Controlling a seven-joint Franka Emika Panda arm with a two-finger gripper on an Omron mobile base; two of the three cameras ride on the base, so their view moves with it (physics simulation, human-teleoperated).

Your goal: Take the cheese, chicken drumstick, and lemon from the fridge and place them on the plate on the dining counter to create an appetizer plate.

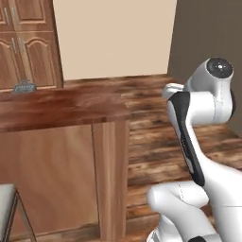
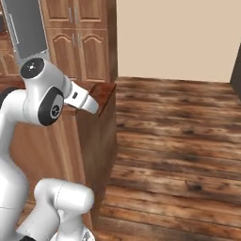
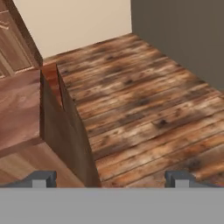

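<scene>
Dining counter [image 1: 61,106] sits just left of your arm, and you can see its end corner [image 3: 48,74] low in the hand view. Your gripper [image 3: 109,178] has two finger tips [image 3: 41,178] standing wide apart with nothing between them, above the plank floor [image 3: 140,105]. One grey stool [image 1: 7,198] stands by the counter's near side. One small grey thing [image 1: 24,87] lies on the counter's far edge; you cannot tell what it is. Brown wooden cupboards [image 1: 28,42] stand behind.
</scene>
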